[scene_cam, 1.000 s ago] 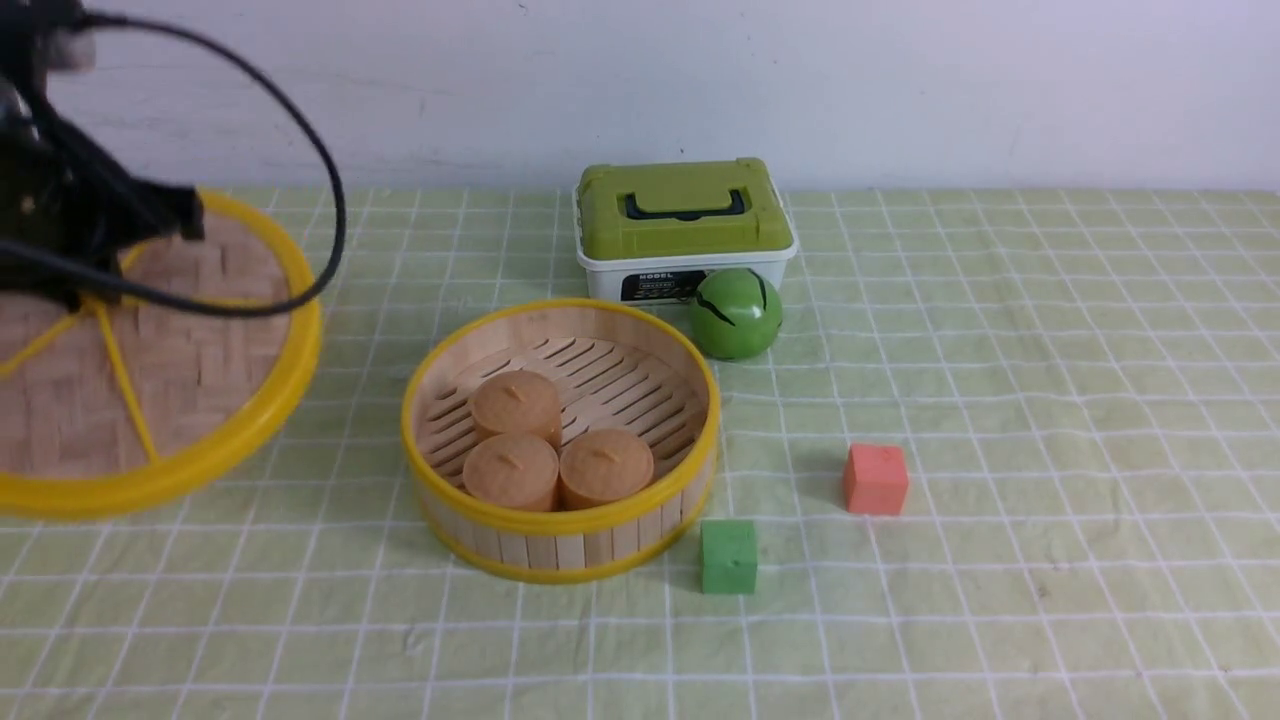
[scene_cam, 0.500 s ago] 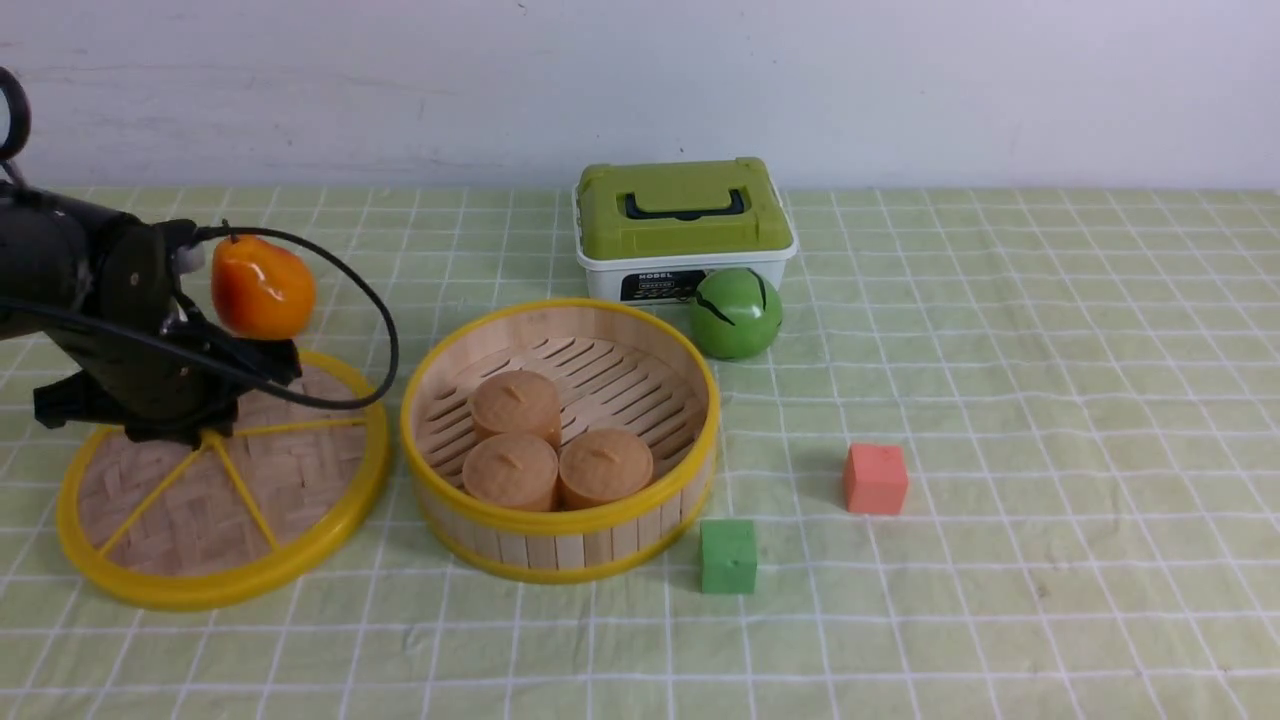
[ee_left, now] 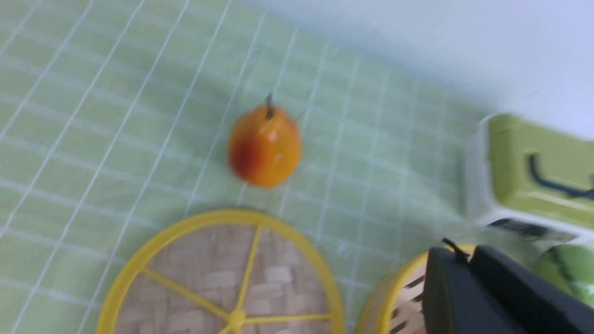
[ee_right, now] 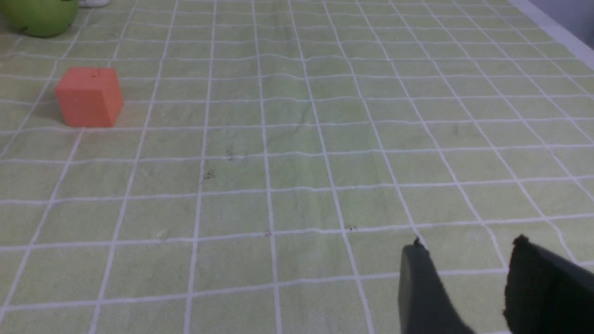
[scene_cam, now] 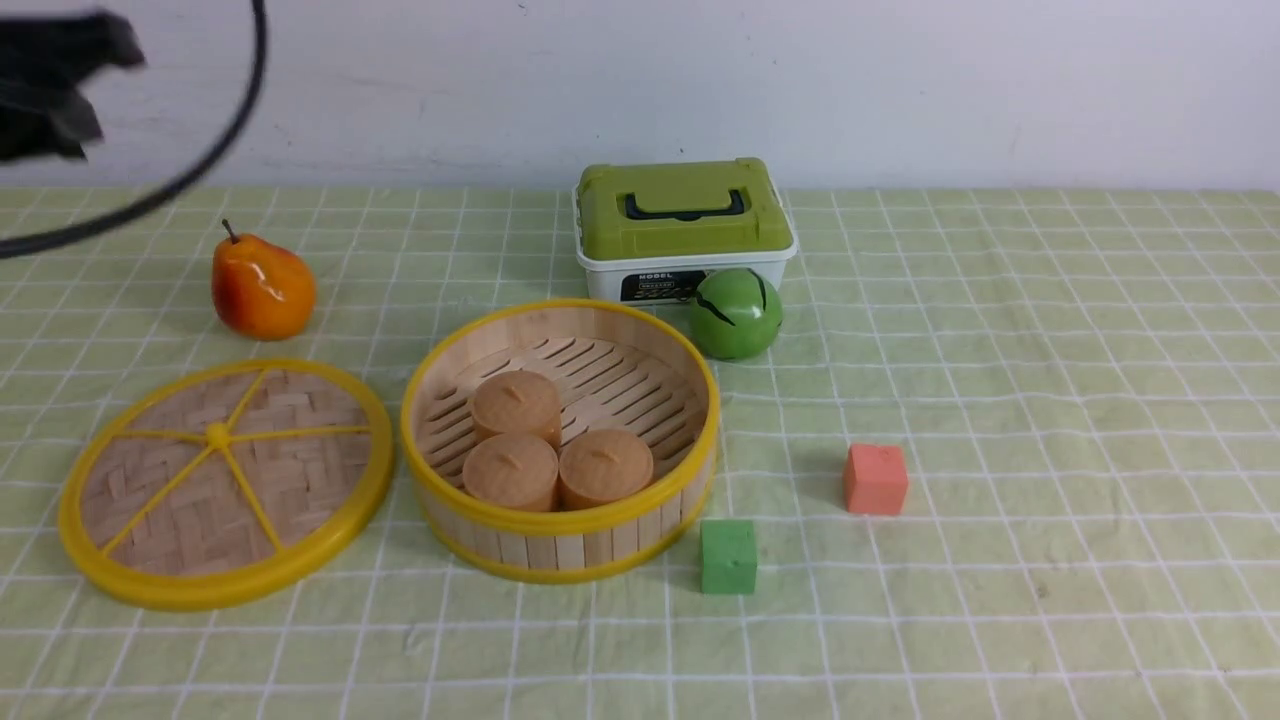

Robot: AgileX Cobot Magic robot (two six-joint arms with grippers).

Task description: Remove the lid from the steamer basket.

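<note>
Front view: you see the lid (scene_cam: 226,484) lying flat on the bench (scene_cam: 1050,330), knob side up, just beside the steamer basket (scene_cam: 560,440) on its left.
Steamer basket: uncovered, with three round tan cakes (scene_cam: 545,445) on its slatted floor (bunched toward the near side).
Left fingers (ee_left: 452,283): the left wrist view shows you them pressed together with nothing between them, above the bench, with the basket's rim behind them.
Left arm (scene_cam: 55,85): a blurred dark shape at the top left of the front view, well above the lid, with its cable (scene_cam: 200,165) looping below it.
Right fingers (ee_right: 424,287): spread apart and empty in the right wrist view, low over bare checked cloth.
Behind the lid: an orange pear (scene_cam: 262,288), standing apart from it.
Behind the basket: a white box with a green lid (scene_cam: 683,230), and a green ball (scene_cam: 736,313) right in front of that box.
Right of the basket: a green cube (scene_cam: 728,556) near its front wall, and a red cube (scene_cam: 875,479) farther out.
</note>
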